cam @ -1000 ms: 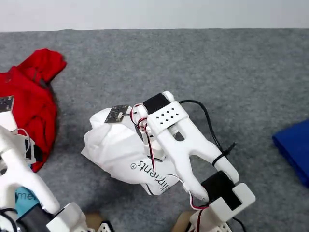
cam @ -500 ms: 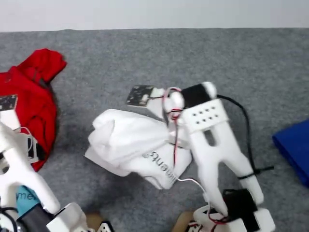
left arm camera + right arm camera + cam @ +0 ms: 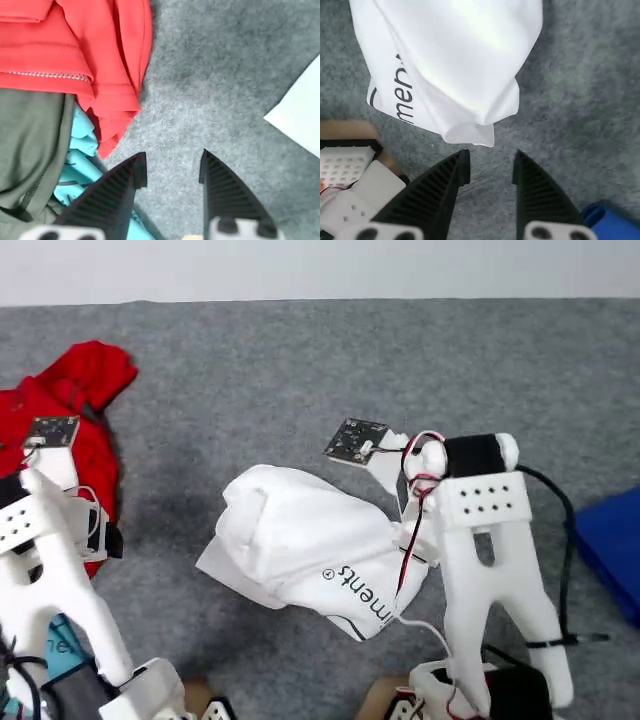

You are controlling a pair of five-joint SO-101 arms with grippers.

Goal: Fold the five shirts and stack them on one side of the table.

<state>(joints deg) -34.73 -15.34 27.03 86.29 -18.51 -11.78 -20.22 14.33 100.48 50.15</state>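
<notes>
Mid-table: white shirt (image 3: 300,540), bunched in a loose heap on the grey table cover (image 3: 300,360). It is not folded flat. The layers are rumpled over one another, and dark print runs along the near edge.

The right arm (image 3: 490,540) stands just beside the heap, on its right, with the wrist bent over the edge of the cloth. On the right gripper (image 3: 490,157) the fingers are spread, with only grey cover between them. The tips sit just short of the shirt's nearest fold. They look clear of it, but the gap is slim and contact cannot be ruled out.

A blue shirt (image 3: 610,540) lies at the table's right edge, well apart from the white one. A corner of it also appears in the right wrist view, beside one finger.

The left arm (image 3: 50,560) is at the table's left side, beside the pile of coloured cloth. On the left gripper (image 3: 171,165) the fingers are spread and hold nothing, with bare cover under the gap.

The red shirt (image 3: 75,45) is rumpled at the far left, one hem hanging near a fingertip but not touching it. Beneath its edge is a teal shirt (image 3: 82,165), crumpled and partly behind one finger. An olive-grey garment (image 3: 30,145) lies against the teal and under the red — what kind of garment, I cannot tell.

A flat white corner of the heap shows in the left wrist view, well apart from the fingertips.
</notes>
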